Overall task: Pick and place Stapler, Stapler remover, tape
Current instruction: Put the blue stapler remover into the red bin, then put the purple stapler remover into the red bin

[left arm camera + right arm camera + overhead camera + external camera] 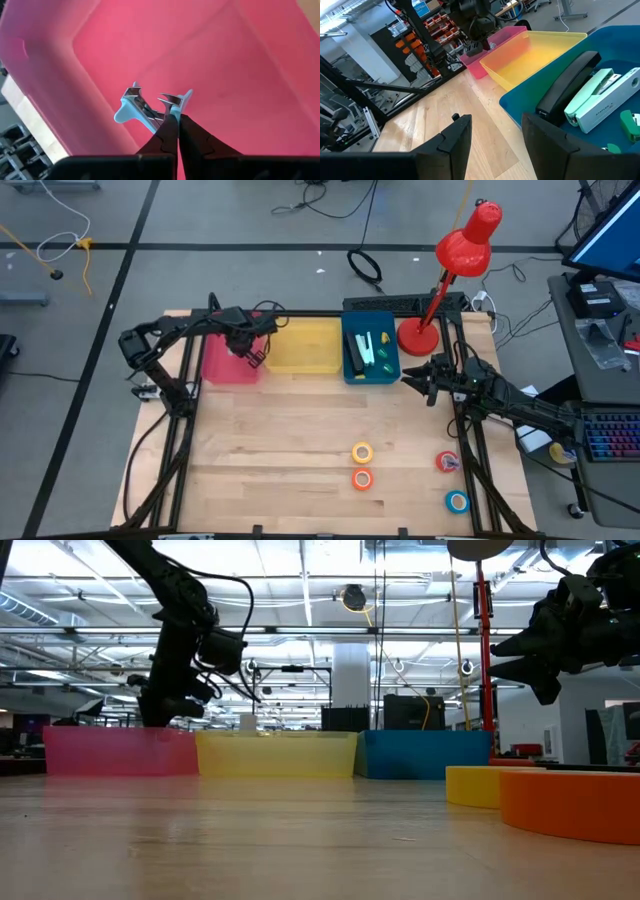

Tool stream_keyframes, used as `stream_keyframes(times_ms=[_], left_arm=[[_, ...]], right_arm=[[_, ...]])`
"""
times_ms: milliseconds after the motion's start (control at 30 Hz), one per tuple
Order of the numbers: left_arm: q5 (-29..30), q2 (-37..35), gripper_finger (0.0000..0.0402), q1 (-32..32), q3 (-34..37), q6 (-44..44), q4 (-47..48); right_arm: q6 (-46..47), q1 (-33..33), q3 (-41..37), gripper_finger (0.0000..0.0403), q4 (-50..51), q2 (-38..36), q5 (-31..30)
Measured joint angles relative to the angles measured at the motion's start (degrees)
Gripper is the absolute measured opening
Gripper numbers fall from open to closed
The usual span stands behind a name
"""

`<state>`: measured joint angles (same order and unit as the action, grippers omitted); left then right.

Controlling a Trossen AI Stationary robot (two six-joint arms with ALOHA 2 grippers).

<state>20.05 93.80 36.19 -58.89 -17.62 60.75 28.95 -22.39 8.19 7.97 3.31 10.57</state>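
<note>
The pink bin (228, 362) is the landmark: the left gripper (172, 117) hangs over its inside, fingers clamped on a light-blue staple remover (145, 102), whose steel claws point away from the fingers toward the bin's floor. The release looks to be straight down, so the left arm is the one placed to finish this drop. Two bins away from the pink one, at the blue bin (352, 370) holding the staplers (590, 92), the right gripper (495, 132) waits with fingers apart and empty.

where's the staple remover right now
The staple remover is held in the shut left claw over the pink bin, at the table's back left.
</note>
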Motion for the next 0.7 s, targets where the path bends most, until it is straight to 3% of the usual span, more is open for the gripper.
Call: stream_keyframes(times_ms=[300, 567, 700], left_arm=[[-1.09, 0.00, 0.0031, 0.63, 0.00, 1.01, 0.04], [-1.20, 0.00, 0.0106, 0.58, -0.09, 0.34, 0.61], [-1.91, -0.44, 0.0135, 0.05, -2.91, -0.30, 5.70]], right_arm=[[0.00, 0.00, 0.00, 0.0166, 0.00, 0.00, -0.02], [0.00, -0.02, 0.00, 0.0166, 0.00, 0.00, 0.00], [0.00, -0.01, 0.00, 0.0166, 0.00, 0.00, 0.00]])
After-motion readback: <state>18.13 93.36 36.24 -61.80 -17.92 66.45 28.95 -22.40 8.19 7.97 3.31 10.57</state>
